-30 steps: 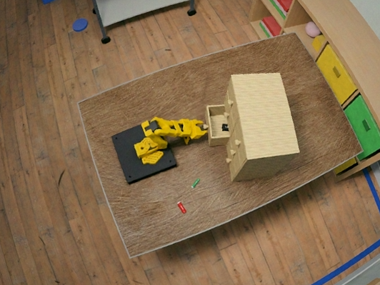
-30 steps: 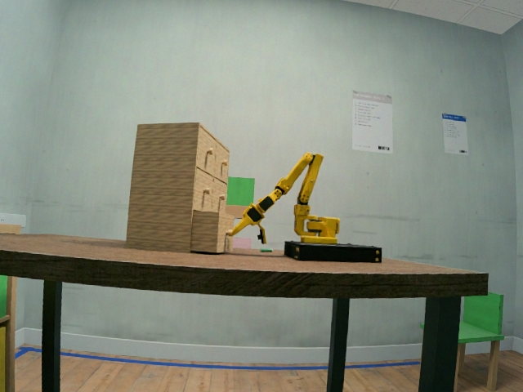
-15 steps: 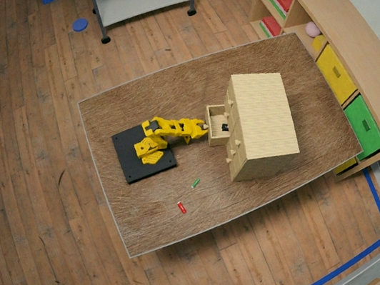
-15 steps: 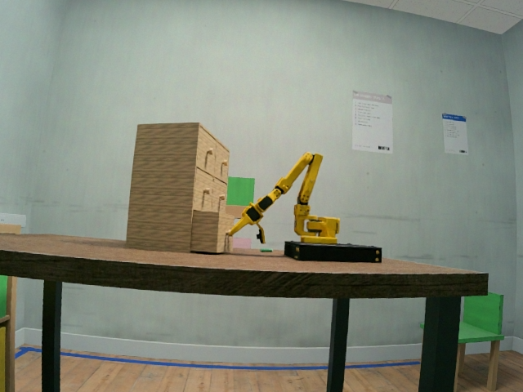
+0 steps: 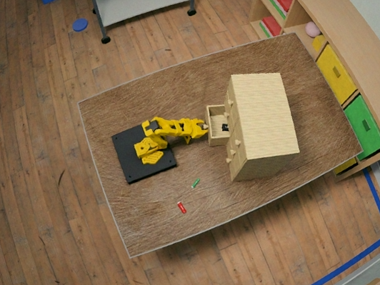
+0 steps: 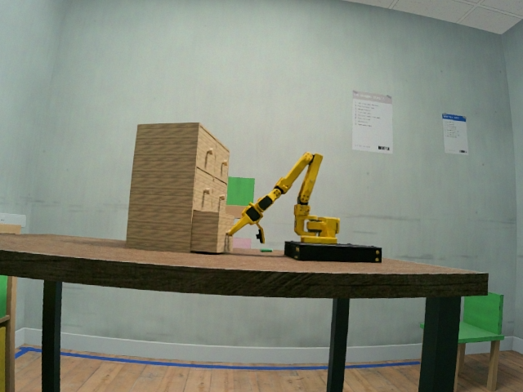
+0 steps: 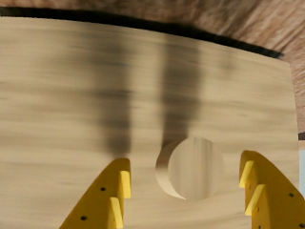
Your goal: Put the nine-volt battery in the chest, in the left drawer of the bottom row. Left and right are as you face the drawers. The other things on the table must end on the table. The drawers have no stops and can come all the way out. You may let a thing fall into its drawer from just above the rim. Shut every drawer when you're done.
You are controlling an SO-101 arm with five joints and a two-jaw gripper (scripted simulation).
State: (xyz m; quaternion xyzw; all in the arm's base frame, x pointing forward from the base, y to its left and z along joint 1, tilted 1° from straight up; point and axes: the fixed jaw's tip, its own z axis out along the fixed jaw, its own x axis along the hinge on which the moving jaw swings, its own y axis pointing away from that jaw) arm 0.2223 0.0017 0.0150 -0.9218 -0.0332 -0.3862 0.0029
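The nine-volt battery [image 5: 224, 126] is a small black block lying inside the pulled-out left drawer of the bottom row [image 5: 209, 125] [image 6: 208, 232] of the wooden chest [image 5: 260, 122] [image 6: 168, 185]. My gripper [image 5: 204, 124] [image 6: 230, 233] [image 7: 186, 172] is low at the drawer's front panel [image 7: 95, 90]. Its two yellow fingers stand apart on either side of the round knob [image 7: 193, 181], with a gap on each side. The fingers hold nothing. The other drawers are shut.
A green cylinder battery [image 5: 195, 182] [image 6: 265, 250] and a red one [image 5: 181, 207] lie on the table in front of the chest's right side. The arm's black base plate [image 5: 131, 157] [image 6: 333, 251] sits left of the drawer.
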